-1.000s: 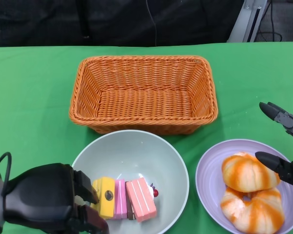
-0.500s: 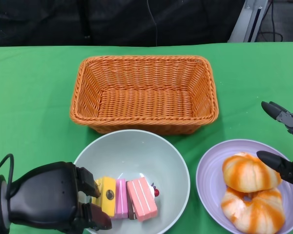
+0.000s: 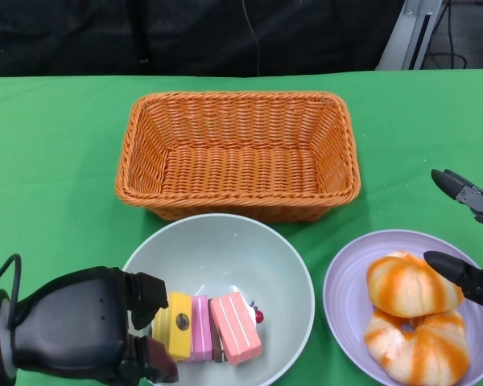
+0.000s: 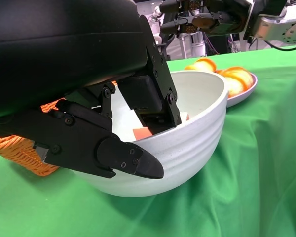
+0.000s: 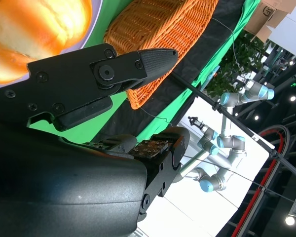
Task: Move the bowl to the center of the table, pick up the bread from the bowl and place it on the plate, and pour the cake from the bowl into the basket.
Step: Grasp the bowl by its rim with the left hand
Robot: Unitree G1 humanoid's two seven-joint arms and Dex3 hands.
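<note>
Closing a little tighter, the left hand (image 3: 88, 338) is straddling the near-left rim of the bowl (image 3: 249, 249), fingers inside and out, cake slices (image 3: 213, 327) lying beside them, the wicker basket (image 3: 237, 153) directly beyond, while the right hand (image 3: 467, 241) is hovering open.

Green-covered table (image 3: 56, 161), orange wicker basket (image 3: 237, 153) at its middle, pale bowl (image 3: 225, 249) in front, purple plate (image 3: 342, 289) beside the bowl

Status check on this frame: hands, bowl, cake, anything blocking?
Left hand straddles bowl rim, cake inside. Right hand open over plate, bread already there. Basket beyond bowl, unobstructed.
</note>
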